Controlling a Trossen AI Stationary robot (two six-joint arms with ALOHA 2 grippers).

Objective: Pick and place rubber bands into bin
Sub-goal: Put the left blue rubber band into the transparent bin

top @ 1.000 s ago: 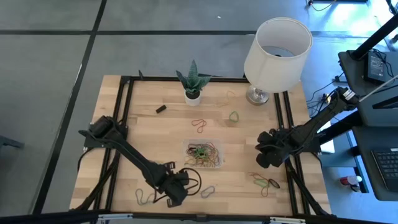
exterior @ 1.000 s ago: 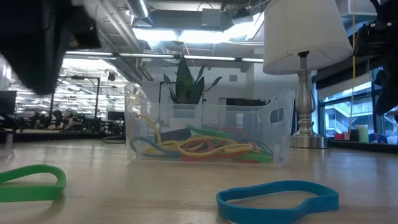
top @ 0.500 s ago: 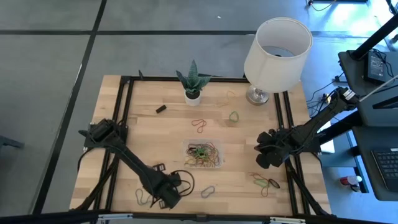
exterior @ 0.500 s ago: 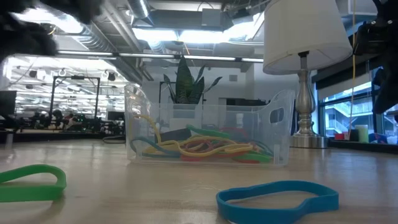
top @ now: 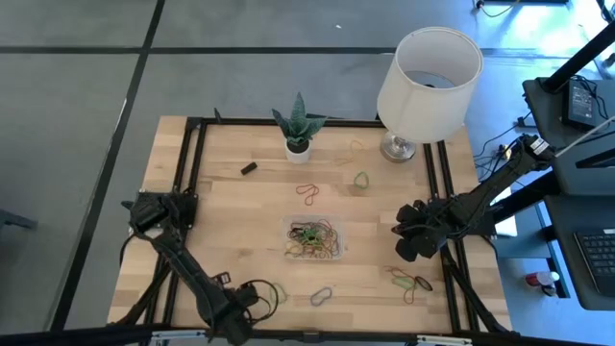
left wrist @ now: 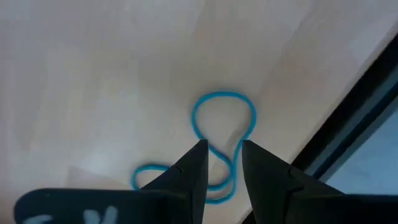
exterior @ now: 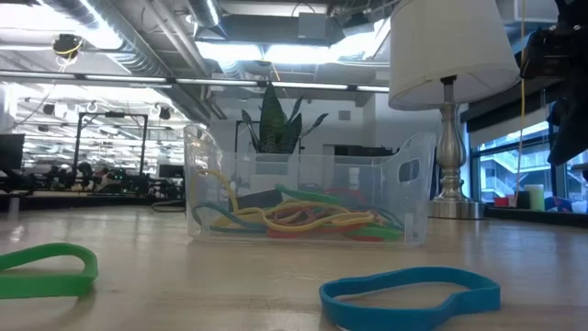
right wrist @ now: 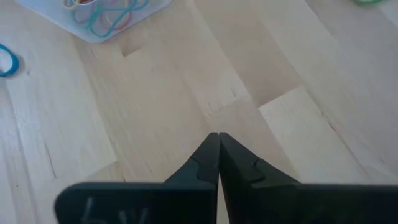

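The clear bin sits mid-table with several coloured rubber bands inside; it also shows in the right wrist view. Loose bands lie on the wood: red, green, grey-blue, green, and a small cluster. My left gripper is at the near edge, left of the bin. It hovers open over a blue figure-eight band, fingertips either side of the band's waist. My right gripper hangs shut over bare wood right of the bin.
A white-potted plant, a lamp with a white shade and a small black piece stand toward the far edge. The table's black frame edge runs close beside the blue band. In the low view, green and blue bands lie in front.
My left gripper has swung from near the bin's near-left corner toward the table's near edge and leftward, leaving the low view. A green band now shows on the wood where the gripper was.
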